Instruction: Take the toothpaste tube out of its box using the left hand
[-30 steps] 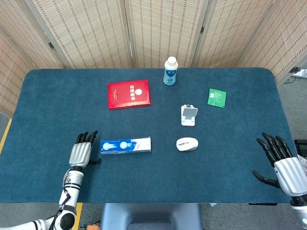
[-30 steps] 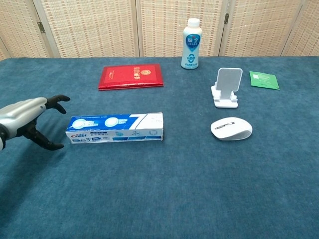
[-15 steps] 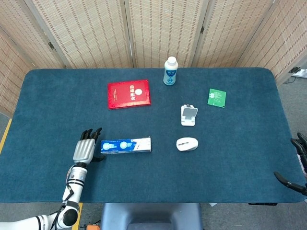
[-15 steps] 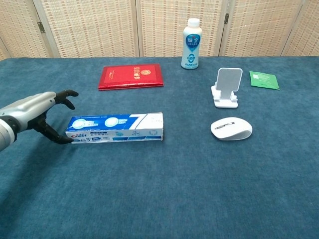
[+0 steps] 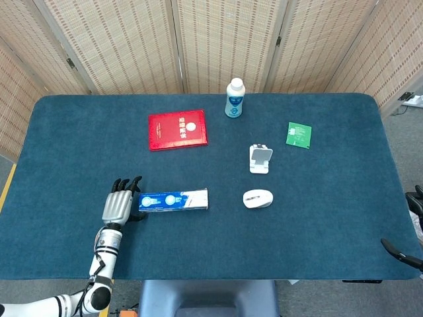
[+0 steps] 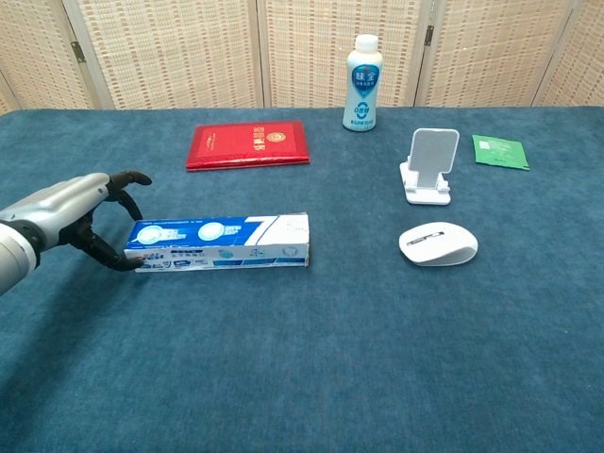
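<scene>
The blue and white toothpaste box lies flat on the blue table, its long side running left to right, closed. My left hand is at the box's left end with its fingers spread; in the chest view the thumb tip touches the lower left corner of the box while the fingers arch just above that end. It holds nothing. Only the dark fingers of my right hand show at the right edge of the head view, the thumb still over the table.
A red booklet lies behind the box. A white bottle stands at the back. A white phone stand, a white mouse and a green packet sit to the right.
My left hand has moved right to the box's left end, its thumb now touching the box. My right hand has moved up and right to the frame's right edge.
</scene>
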`<move>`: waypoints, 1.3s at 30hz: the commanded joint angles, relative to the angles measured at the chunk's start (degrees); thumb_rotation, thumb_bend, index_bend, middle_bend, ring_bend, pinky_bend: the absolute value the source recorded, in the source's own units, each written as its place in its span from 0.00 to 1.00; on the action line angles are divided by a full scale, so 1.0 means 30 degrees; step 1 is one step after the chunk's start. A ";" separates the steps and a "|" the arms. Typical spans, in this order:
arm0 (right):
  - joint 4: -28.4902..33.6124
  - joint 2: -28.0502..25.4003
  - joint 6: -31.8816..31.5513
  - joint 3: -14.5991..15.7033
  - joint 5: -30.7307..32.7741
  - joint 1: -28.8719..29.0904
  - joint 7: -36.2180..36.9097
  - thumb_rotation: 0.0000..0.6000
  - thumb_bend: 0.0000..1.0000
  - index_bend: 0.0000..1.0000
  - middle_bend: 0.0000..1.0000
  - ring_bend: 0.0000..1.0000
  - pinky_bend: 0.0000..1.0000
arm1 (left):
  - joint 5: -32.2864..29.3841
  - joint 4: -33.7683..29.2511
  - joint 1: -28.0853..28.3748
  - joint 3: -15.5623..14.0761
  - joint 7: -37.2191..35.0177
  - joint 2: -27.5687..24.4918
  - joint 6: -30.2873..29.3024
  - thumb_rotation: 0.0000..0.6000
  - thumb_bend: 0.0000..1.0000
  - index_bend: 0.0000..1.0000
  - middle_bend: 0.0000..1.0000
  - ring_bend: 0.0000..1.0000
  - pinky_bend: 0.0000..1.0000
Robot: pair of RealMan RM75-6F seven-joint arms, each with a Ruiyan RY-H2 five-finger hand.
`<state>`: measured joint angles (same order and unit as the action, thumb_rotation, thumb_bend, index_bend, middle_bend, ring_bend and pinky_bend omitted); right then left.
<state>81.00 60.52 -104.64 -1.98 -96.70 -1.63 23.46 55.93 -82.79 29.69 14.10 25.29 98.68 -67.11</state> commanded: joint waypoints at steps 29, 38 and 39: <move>0.0298 0.0135 0.0265 -0.0123 -0.0136 -0.0033 -0.0667 1.00 0.23 0.00 0.00 0.00 0.00 | 0.2054 0.0525 -0.0704 -0.0743 -0.3456 -0.1172 0.0008 1.00 0.23 0.37 0.55 0.40 0.26; 0.0828 0.0172 0.0877 0.0139 -0.0560 0.0165 -0.1970 1.00 0.23 0.00 0.00 0.00 0.00 | 0.3610 -0.2066 -0.0951 -0.1621 -0.1870 -0.4033 -0.0498 1.00 0.26 0.38 0.56 0.40 0.26; 0.0888 0.0179 0.0966 0.0163 -0.0609 0.0204 -0.2129 1.00 0.23 0.00 0.00 0.00 0.00 | 0.3774 -0.2331 -0.0960 -0.1643 -0.1651 -0.4318 -0.0633 1.00 0.26 0.38 0.56 0.40 0.26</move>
<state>83.40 61.05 -102.09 -1.65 -98.30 -1.20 17.51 65.93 -88.18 27.00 9.72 18.90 87.34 -68.02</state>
